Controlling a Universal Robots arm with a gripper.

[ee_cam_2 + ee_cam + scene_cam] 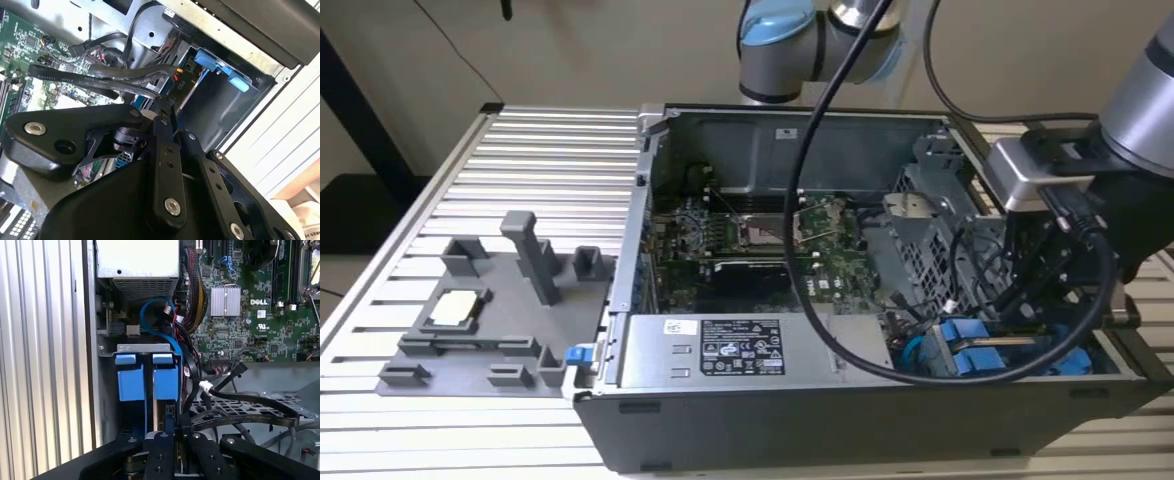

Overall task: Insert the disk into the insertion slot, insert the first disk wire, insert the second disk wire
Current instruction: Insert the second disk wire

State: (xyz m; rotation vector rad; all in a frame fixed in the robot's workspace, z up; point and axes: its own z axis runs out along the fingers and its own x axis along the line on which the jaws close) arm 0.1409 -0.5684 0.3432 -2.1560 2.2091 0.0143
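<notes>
My arm [1134, 150] reaches down into an open computer case [854, 300] on a ribbed metal worktop [520, 160], beside blue brackets [967, 345].

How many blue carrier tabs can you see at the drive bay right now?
2. In the first wrist view, one blue tab and a second sit side by side in the insertion slot, just ahead of the gripper. Others may be hidden below.
</notes>
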